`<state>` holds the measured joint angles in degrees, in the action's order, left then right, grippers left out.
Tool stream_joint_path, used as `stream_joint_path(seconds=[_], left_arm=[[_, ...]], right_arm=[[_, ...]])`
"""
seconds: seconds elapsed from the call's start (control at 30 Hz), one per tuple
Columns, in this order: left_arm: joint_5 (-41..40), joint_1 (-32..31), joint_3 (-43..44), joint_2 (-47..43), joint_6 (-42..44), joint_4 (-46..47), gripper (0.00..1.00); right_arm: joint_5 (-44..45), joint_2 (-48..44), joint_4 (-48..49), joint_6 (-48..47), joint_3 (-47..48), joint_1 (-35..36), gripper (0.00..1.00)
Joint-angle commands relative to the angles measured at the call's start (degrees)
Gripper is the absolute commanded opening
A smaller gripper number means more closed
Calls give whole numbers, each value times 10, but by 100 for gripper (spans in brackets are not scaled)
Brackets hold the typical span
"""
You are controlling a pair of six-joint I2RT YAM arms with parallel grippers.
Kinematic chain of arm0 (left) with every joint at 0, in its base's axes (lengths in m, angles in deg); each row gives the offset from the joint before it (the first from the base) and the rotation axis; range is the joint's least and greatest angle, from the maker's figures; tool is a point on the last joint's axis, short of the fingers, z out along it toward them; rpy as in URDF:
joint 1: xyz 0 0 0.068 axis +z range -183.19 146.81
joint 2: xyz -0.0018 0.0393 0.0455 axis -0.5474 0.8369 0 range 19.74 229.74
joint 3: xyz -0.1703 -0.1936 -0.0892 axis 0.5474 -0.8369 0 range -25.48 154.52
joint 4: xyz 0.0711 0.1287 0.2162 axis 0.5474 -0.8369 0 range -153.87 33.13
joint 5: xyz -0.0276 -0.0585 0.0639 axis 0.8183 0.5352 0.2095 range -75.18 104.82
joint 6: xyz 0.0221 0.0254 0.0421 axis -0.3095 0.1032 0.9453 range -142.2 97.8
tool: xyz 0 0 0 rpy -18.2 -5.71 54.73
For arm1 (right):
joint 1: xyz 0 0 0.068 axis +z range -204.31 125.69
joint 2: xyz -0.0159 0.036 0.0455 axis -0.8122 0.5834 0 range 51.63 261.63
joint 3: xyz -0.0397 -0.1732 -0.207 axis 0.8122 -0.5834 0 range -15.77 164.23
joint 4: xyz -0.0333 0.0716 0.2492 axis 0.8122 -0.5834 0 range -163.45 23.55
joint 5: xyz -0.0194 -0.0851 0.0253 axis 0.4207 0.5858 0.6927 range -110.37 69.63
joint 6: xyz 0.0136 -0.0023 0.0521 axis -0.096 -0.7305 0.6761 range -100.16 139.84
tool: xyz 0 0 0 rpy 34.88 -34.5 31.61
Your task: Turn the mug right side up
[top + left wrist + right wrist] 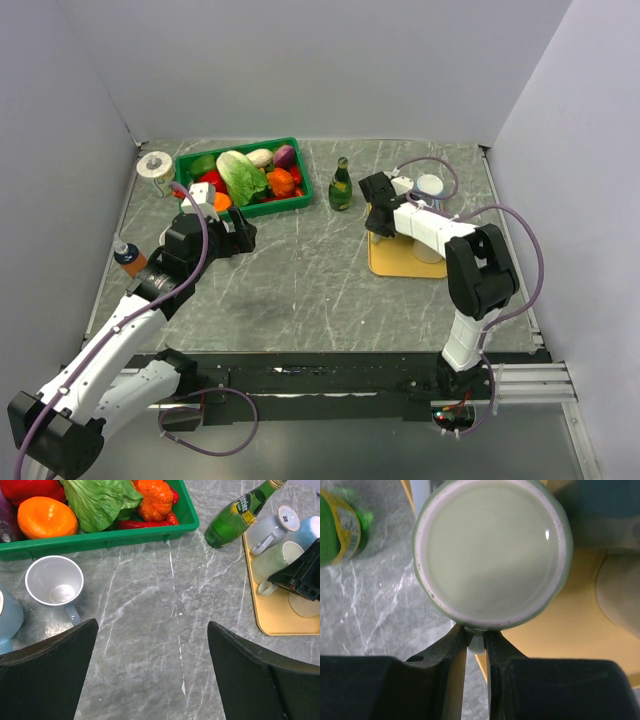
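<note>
Mug (492, 555) over tray (570, 625), handle (476, 641) clamped in right pincer (476, 633); left pincer (152, 625) apart; bin (100, 540) holds vegetables (100, 500).

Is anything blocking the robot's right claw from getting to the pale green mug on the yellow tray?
Nothing visible does. The right gripper is shut on the handle of the pale green mug. A white mug and a blue mug sit close beside it on the yellow tray, so turning room looks tight.

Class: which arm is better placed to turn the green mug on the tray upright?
Right. The right gripper is shut on the green mug's handle; the left gripper is open, far off near the green bin.
</note>
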<state>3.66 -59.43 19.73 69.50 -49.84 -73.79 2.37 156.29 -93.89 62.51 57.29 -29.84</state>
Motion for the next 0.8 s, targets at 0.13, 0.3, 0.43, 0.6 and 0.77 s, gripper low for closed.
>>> stream_joint_path(seconds=[0.13, 0.3, 0.43, 0.6, 0.77], left_arm=[[37, 0, -1, -7, 0, 28, 96], [95, 0, -6, -10, -15, 41, 96], [190, 0, -12, -4, -43, 80, 96], [355, -1, -38, 12, -101, 198, 96], [462, -18, -78, 27, -200, 351, 96]], right_arm=[[-51, -154, 57, -73, -93, 20, 0], [-122, -305, 68, -76, -175, 21, 0], [-205, -407, 86, -75, -220, 22, 0], [-313, -505, 154, -57, -237, 22, 0], [-400, -558, 255, -13, -250, 27, 0]])
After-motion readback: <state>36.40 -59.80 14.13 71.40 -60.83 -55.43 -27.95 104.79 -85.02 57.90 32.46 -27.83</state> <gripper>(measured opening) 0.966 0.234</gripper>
